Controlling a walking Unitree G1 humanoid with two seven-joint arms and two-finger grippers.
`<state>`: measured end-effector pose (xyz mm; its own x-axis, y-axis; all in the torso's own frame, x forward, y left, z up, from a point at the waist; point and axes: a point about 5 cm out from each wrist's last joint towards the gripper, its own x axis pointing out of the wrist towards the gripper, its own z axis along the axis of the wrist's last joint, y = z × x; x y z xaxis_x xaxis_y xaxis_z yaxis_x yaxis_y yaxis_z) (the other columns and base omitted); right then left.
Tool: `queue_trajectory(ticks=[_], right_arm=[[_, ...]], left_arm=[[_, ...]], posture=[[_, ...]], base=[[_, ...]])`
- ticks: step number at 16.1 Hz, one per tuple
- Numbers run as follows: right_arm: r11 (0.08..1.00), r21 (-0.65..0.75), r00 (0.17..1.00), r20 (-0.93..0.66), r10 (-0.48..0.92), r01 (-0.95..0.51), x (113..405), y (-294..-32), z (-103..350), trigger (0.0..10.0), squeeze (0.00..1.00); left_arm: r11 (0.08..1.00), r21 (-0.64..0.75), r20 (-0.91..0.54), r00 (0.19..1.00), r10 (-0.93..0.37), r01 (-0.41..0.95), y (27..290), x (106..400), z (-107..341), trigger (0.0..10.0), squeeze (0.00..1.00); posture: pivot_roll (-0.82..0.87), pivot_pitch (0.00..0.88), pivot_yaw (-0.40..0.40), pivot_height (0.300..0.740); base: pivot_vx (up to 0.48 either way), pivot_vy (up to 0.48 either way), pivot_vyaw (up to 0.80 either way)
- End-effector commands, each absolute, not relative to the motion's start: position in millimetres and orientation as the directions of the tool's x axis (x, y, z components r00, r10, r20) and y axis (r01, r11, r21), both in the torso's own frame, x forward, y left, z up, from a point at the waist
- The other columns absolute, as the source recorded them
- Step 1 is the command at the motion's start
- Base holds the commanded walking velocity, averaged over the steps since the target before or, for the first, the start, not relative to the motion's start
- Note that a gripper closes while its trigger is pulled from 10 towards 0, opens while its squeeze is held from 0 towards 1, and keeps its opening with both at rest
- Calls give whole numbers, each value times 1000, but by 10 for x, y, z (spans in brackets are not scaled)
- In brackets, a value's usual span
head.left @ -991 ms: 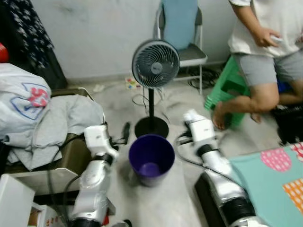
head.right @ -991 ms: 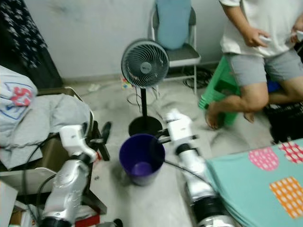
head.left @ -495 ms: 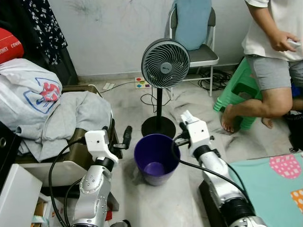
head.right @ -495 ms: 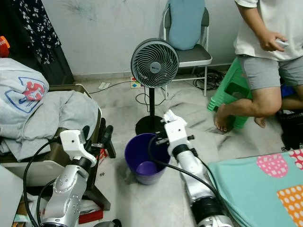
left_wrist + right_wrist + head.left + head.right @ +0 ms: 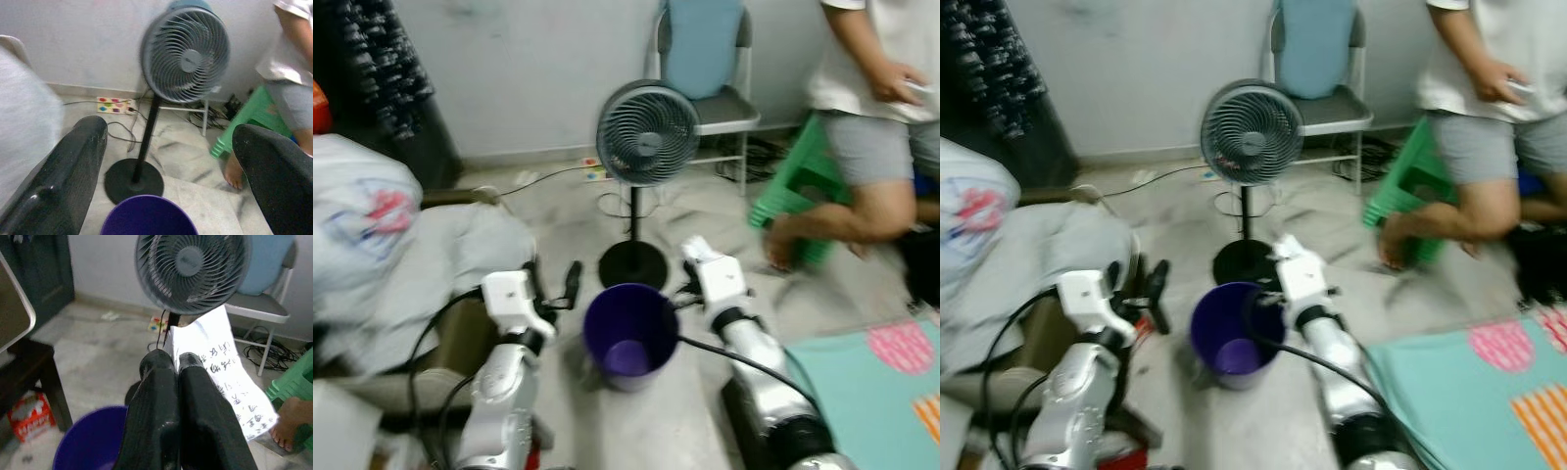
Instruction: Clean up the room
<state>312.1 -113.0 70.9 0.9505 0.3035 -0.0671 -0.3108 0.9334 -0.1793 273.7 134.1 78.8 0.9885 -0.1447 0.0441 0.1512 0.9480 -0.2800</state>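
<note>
1. The head views were blurred and the whole scene had shifted against the frames half a second back, so the camera moved, not the objects. The purple bin (image 5: 628, 333) sat in about the same spot between the two arms, on the floor just in front of the fan (image 5: 647, 134) base.
2. The right gripper (image 5: 177, 363) was clamped shut on a white printed paper (image 5: 221, 377), fingers pressed together with the sheet pinched between them. In the right wrist view the bin rim lay just below and beside the fingertips, paper hanging past the rim toward the fan stand.
3. In the head views the right wrist sat at the bin's right rim, close to where it was half a second ago. I judged this as carry not yet done, drop not yet made.
4. The left gripper (image 5: 168, 161) had its fingers wide apart, empty, pointed at the fan with the bin rim low between them.
5. A person (image 5: 876, 117) sat on the green stool (image 5: 795, 191), well apart from the bin.
6. The sheet needs to be over the bin mouth before release, else it may land on the floor.
</note>
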Motion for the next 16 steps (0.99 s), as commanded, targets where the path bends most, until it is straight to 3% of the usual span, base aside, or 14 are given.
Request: queue_trajectory(ticks=[1,12,16], right_arm=[[941,-186,959,-78,272,-282,3123,-1243,696,10000,0],[939,-180,956,-77,284,-293,3129,-1212,699,10000,0],[929,-199,950,-41,309,-311,3122,-1180,753,10000,0]], left_arm=[[940,-290,60,984,-170,180,1256,2740,829,10000,0],[942,-286,53,984,-168,176,1259,2745,823,10000,0],[951,-277,28,990,-136,139,1286,2741,790,10000,0]], posture=[[29,59,15,740],[31,53,11,740],[35,54,12,740]], base=[[289,0,0],[290,0,0],[0,0,200]])
